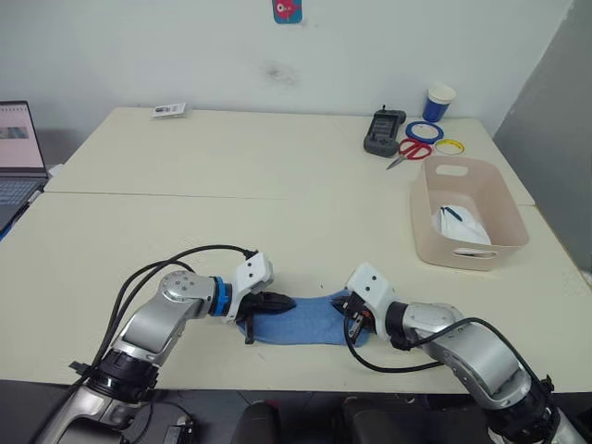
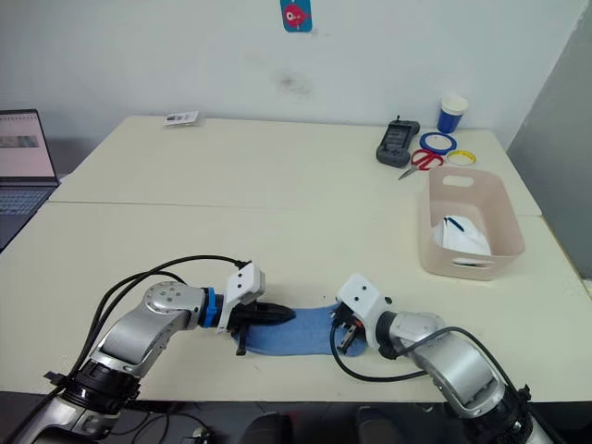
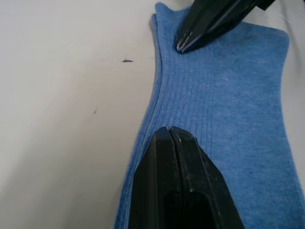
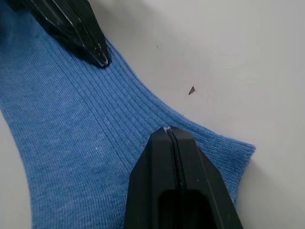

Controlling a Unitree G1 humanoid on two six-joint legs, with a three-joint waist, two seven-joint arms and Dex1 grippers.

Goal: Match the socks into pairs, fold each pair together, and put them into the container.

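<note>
Socks of light blue (image 1: 301,325) lie flat on the near edge of the pale table (image 1: 231,213), between the two arms. The left gripper (image 1: 277,302) has its black fingers pressed together, with the tips resting on the left end of the blue cloth. The right gripper (image 1: 355,324) is closed too, with its tips on the right end. The pink-beige container (image 1: 468,212) sits far off to the right, with white socks (image 1: 460,225) inside. Beyond it lie red scissors (image 1: 413,151) and a cup (image 1: 438,102).
</note>
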